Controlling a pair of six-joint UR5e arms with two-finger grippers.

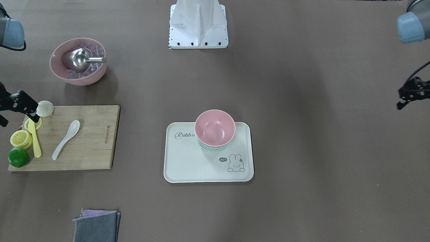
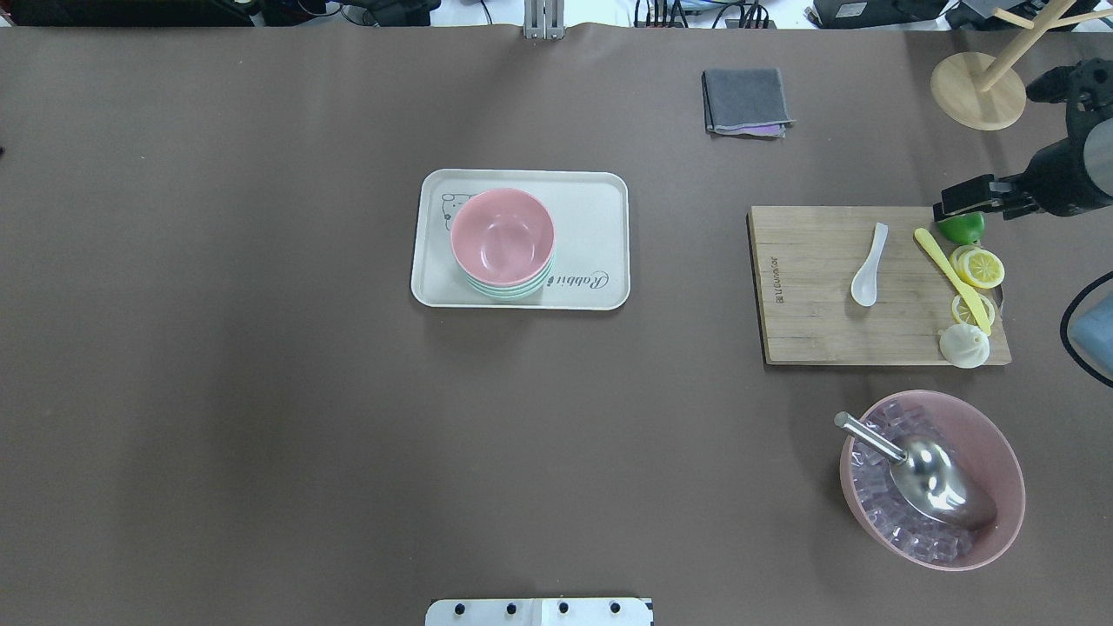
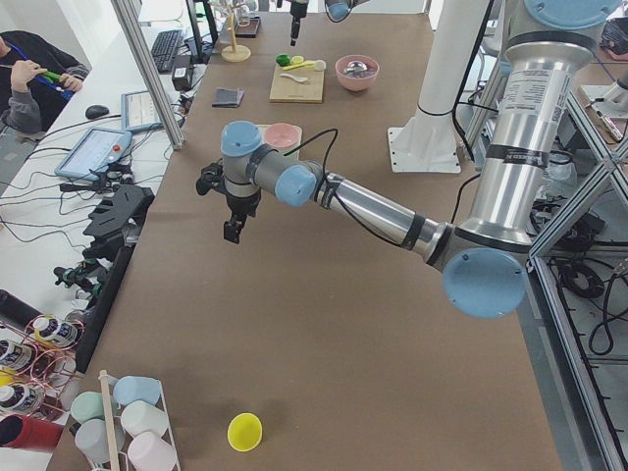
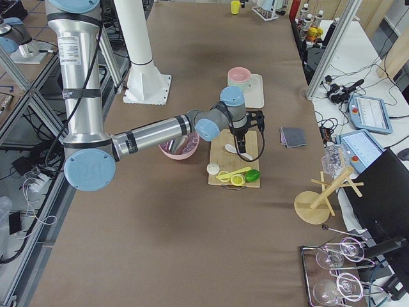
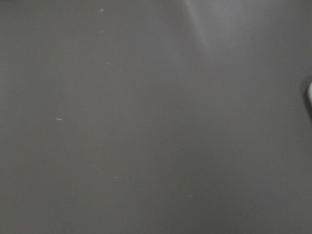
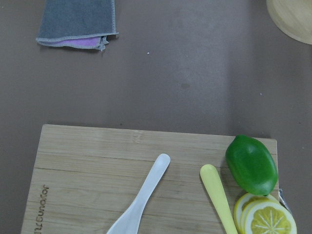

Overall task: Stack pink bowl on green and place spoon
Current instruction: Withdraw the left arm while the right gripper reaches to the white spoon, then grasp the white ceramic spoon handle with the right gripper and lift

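Right pincer (image 2: 948, 204): over the far right corner of the cutting board (image 1: 90, 148), above the lime (image 1: 18, 157). Nothing seen in it; wide open.
Left pincer (image 3: 233, 231): over bare worktop (image 1: 302, 134) at the left, well apart from all items; wide open.
Spoon (image 1: 65, 139): white, flat on the board, left of the yellow knife (image 1: 35, 144) and lemon slices (image 1: 20, 137).
Pink bowl (image 1: 215, 127): nested in the green bowl (image 1: 210, 147), on the tray (image 1: 188, 161), mid-worktop.
Ice bowl (image 1: 84, 80) with metal scoop (image 1: 80, 59): near right.
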